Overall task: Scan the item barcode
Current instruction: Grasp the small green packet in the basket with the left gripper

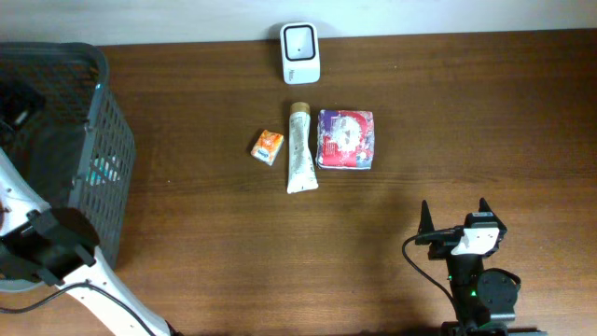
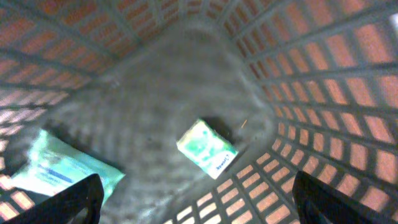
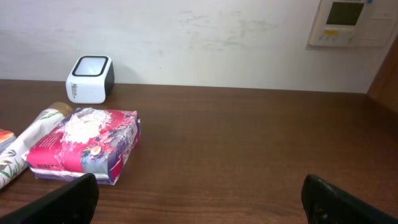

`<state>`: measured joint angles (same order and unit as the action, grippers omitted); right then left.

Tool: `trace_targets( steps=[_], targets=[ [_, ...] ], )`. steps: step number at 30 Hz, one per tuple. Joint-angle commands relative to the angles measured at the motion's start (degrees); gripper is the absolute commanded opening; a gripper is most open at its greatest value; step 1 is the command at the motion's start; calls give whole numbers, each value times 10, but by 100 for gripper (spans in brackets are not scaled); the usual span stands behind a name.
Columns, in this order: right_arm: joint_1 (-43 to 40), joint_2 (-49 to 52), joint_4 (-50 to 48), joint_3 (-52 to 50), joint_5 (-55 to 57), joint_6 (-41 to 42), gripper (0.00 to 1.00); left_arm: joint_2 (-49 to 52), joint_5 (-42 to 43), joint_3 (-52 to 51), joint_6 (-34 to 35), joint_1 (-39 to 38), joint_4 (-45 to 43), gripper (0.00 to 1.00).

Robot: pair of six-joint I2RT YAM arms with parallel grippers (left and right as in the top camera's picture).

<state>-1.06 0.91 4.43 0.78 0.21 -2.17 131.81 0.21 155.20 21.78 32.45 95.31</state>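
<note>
Items lay in two groups at this entry. At far left, the grey mesh basket (image 1: 103, 112) held a small green box (image 2: 207, 148) and a teal packet (image 2: 65, 168) on its floor; you could count those two as probably finished, though no picture showed a scan. Your left gripper (image 2: 202, 208) hung over the basket's inside with jaws spread wide and nothing between them, the green box lying free beneath. Moving right along the table (image 1: 485, 103), three items waited in a row: an orange packet (image 1: 268, 146), a white tube (image 1: 299, 149) lying lengthwise with its cap toward the back, and a pink pack (image 1: 346, 139) just beside the tube. The scanner (image 1: 300, 53) stood at the back edge, just beyond the tube's cap. Neither arm touched any of the three. Your right gripper (image 1: 454, 219) sat near the front right, jaws released and empty, well apart from the row. Judgement: roughly two items done, three left to present to the scanner. The surface was dark brown wood grain, matte. Behind it ran a plain off-white wall (image 3: 217, 37) with faint scuffs, and a control panel (image 3: 347, 22) with a small display was mounted at upper right.
</note>
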Motion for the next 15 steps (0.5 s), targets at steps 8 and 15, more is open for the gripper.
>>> trace_targets(
  steps=[8, 15],
  targets=[
    [3, -4, 2, -5, 3, -4, 99, 3, 153, -412, 26, 2, -207, 79],
    [3, -4, 2, -5, 3, -4, 99, 2, 151, -496, 43, 0, -286, 0]
  ],
)
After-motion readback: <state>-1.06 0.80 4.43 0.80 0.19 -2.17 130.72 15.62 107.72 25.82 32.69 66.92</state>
